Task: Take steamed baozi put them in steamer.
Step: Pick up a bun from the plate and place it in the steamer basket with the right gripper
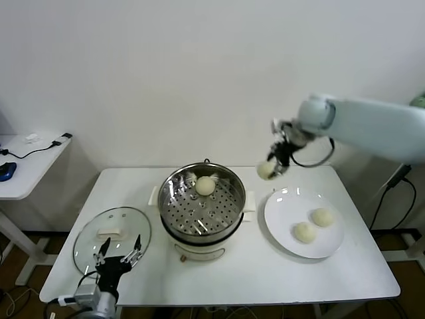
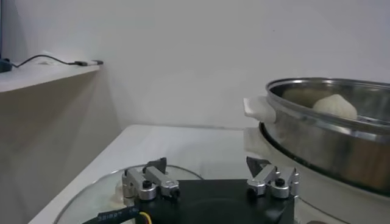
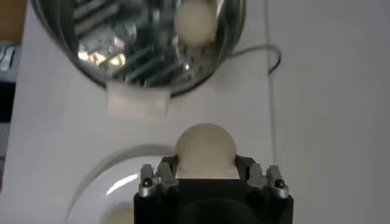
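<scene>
Occupying the middle of the white table (image 1: 219, 279), the steamer (image 1: 202, 203) is being left uncovered so that buns can be lowered straight onto its perforated tray; one baozi (image 1: 205, 185) is already resting there toward the far side. Its glass lid (image 1: 111, 237) is being kept aside at the robot's left for the same reason. On the right, the white plate (image 1: 285, 232) is being used as the source, with two baozi (image 1: 313, 224) lying on it. Between plate and steamer, a fourth baozi (image 3: 205, 149) is being carried in the air, clamped from both sides by the right gripper (image 1: 273, 163). The left gripper (image 2: 211, 181) is being held idle above the lid, fingers spread apart and touching nothing.
</scene>
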### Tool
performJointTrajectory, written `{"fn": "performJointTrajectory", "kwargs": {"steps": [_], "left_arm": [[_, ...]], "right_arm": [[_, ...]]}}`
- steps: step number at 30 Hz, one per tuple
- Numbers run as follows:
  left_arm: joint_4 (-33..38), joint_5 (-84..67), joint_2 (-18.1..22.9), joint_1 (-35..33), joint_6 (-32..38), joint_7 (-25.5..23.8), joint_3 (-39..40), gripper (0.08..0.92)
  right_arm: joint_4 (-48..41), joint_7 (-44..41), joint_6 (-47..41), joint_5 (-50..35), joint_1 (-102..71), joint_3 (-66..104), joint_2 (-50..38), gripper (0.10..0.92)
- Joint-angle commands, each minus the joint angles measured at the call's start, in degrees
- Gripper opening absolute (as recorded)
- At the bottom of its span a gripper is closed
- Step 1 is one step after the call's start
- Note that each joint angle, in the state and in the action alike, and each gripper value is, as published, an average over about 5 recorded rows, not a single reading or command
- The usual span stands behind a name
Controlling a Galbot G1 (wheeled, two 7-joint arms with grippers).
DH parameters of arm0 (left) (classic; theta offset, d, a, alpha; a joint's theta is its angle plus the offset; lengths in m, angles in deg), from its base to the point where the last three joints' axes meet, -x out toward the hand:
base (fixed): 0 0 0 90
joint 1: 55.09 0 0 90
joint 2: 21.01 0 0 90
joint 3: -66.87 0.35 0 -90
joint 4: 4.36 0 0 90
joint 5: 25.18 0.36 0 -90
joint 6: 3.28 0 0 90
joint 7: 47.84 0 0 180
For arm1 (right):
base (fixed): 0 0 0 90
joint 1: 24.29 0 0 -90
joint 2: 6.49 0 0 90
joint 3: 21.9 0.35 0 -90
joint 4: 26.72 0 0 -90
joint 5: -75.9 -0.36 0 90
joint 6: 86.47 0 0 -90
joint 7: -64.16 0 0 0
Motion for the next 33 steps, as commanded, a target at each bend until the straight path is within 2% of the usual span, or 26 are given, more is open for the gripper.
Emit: {"fn": "performJointTrajectory", "kwargs": {"steps": [1,6,11,19,25,28,33], "left_arm": [[0.5,-0.1,0.0,0.0,-0.2,0.0,0.0,0.823],[0.8,-0.1,0.0,-0.3,-0.1,0.1,-0.1,0.823],[0.9,-0.1,0.0,-0.5,-0.1,0.1,-0.2,0.823],[0.6,0.0,-0.1,-0.4,-0.1,0.1,0.1,0.823],[0.2,0.0,0.0,-0.2,-0.2,0.1,0.2,0.823],[0.1,0.1,0.1,-0.1,-0.2,0.1,0.4,0.823],[0.1,0.2,0.2,0.0,-0.3,0.1,0.6,0.823]], "right_arm": [[8.2,8.4,-8.0,-16.4,4.4,2.6,15.5,0.637],[6.3,11.8,-9.4,-14.7,-2.2,0.5,20.2,0.636],[0.1,15.0,-10.6,-12.2,-9.0,0.3,23.4,0.637],[-10.4,14.8,-10.1,-8.4,-16.5,0.7,27.2,0.636],[-13.3,14.2,-9.6,-6.8,-18.9,1.4,28.2,0.639],[-14.1,14.0,-9.2,-6.1,-19.5,1.7,28.3,0.677],[-12.9,11.9,-7.7,-5.4,-18.6,2.2,26.8,0.795]]}}
